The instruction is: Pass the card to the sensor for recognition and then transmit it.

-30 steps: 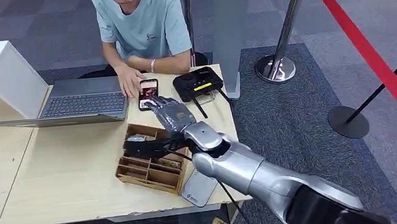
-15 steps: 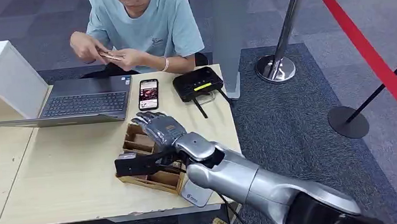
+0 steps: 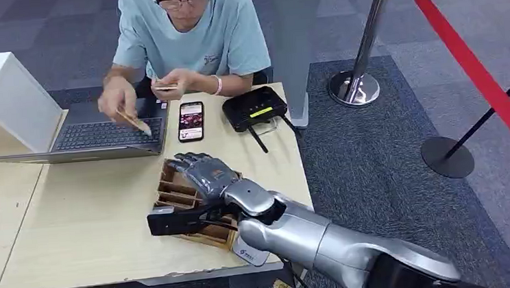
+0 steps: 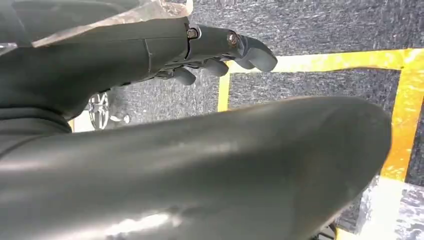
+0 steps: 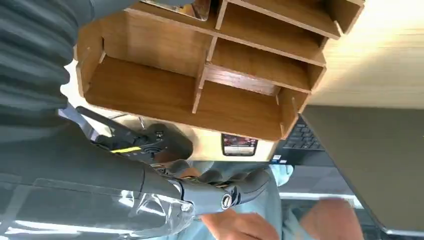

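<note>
Cards: two [image 3: 133, 120] [image 3: 165, 88] in the person's hands; right hand [image 3: 203, 172] empty, fingers spread, over one divided wooden tray [image 3: 173, 192].

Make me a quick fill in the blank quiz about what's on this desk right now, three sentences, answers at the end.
1. The right robot hand hovers over the wooden ____.
2. The phone lies between the black sensor box and the ____.
3. The person sits ____ the table from the robot.

Answers: organizer; laptop; across
</note>
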`<act>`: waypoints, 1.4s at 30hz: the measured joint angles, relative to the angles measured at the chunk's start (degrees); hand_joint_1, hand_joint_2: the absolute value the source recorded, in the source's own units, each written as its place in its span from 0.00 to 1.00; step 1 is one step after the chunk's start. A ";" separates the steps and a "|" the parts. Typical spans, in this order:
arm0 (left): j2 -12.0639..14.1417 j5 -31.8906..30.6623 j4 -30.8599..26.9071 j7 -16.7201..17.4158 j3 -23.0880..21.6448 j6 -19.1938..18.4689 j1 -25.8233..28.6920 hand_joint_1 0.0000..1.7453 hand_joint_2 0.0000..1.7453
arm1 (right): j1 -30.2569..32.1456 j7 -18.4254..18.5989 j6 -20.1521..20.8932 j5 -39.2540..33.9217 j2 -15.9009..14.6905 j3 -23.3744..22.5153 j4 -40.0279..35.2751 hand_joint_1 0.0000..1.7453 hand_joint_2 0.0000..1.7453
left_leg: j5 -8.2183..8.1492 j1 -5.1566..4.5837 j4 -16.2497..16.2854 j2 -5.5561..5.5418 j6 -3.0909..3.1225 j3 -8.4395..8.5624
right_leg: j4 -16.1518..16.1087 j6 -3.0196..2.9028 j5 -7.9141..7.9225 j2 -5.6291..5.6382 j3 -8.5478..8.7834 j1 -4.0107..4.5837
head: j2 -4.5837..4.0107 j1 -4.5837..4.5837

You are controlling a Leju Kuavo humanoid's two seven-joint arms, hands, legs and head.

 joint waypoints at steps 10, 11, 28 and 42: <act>0.35 0.00 0.02 -0.04 0.02 0.00 -0.10 0.00 0.00 | -0.78 0.28 -0.59 0.63 -0.02 -0.09 0.46 0.00 1.00 | 0.00 0.00 0.00 0.01 0.00 0.01 | 0.00 0.00 0.00 0.00 0.00 0.00 | 0.00 0.00; 0.37 0.00 0.02 -0.04 0.02 0.00 -0.10 0.00 0.00 | -0.80 0.28 -0.61 0.63 0.00 -0.09 0.46 0.00 1.00 | 0.00 0.00 0.00 0.01 0.00 0.01 | 0.00 0.00 0.00 0.00 0.00 0.00 | 0.00 -0.02; 0.48 0.48 0.02 0.28 0.00 0.33 -0.07 0.00 0.00 | -1.51 2.08 0.09 0.87 -1.27 -0.94 -0.37 0.06 1.00 | 0.00 0.00 0.00 0.01 0.00 0.01 | 0.00 0.00 0.00 0.00 -0.01 0.00 | 0.00 -0.02; 0.48 0.85 0.02 -0.04 0.00 0.44 0.02 0.00 0.00 | -0.96 2.56 1.16 0.81 -2.71 -0.96 -0.42 0.90 1.00 | 0.00 0.00 0.00 0.01 0.00 0.00 | 0.00 0.00 0.00 0.00 -0.01 0.00 | 0.00 0.00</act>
